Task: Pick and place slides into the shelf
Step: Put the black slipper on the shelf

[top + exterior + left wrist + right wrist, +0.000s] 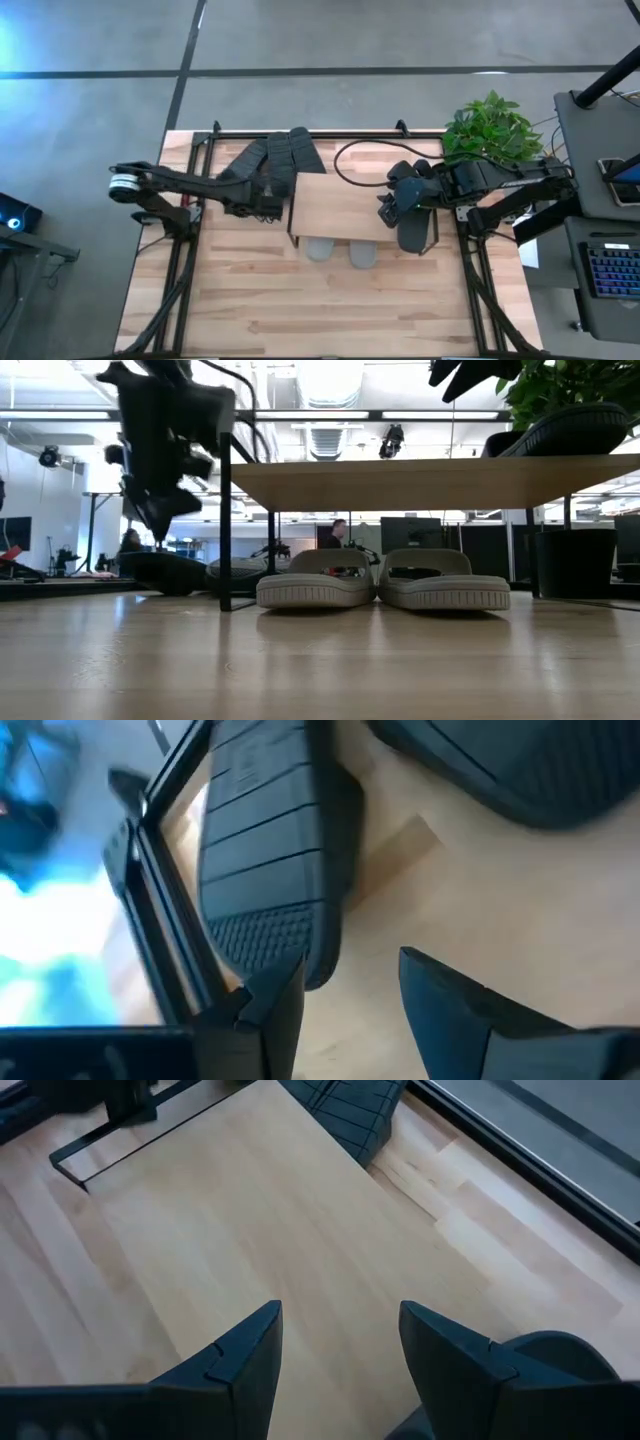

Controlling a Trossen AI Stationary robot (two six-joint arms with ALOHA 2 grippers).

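Light grey slides: two light grey slides (315, 588) and (443, 587) stand side by side, touching, on the table under the shelf, with their front ends coming out past its near edge in the high view.
Dark slides at the back: three dark slides (243, 160) and (300, 150) lie soles up on the table, just beside the shelf's back left corner.
Dark slides at the right: one dark slide (416, 233) lies at the right end of the shelf, partly below the right arm. In the low view a dark slide (570, 428) rests tilted on the top board at its right end.
Shelf: the shelf (340, 205) has a light wooden top board on a thin black frame and stands in the back middle of the table.
Left gripper: the left gripper (350, 995) hangs low beside the left end of the shelf, near the dark slides. Its fingers are apart and nothing is between them; one dark slide lies just in front of it.
Right gripper: the right gripper (340, 1345) is above the right part of the top board, fingers partly open, holding nothing.
Table: a light wooden table (300, 310).
Plant: a green plant (490, 130) stands at the back right corner of the table.
Cable: a black cable (350, 160) loops in the air above the shelf.
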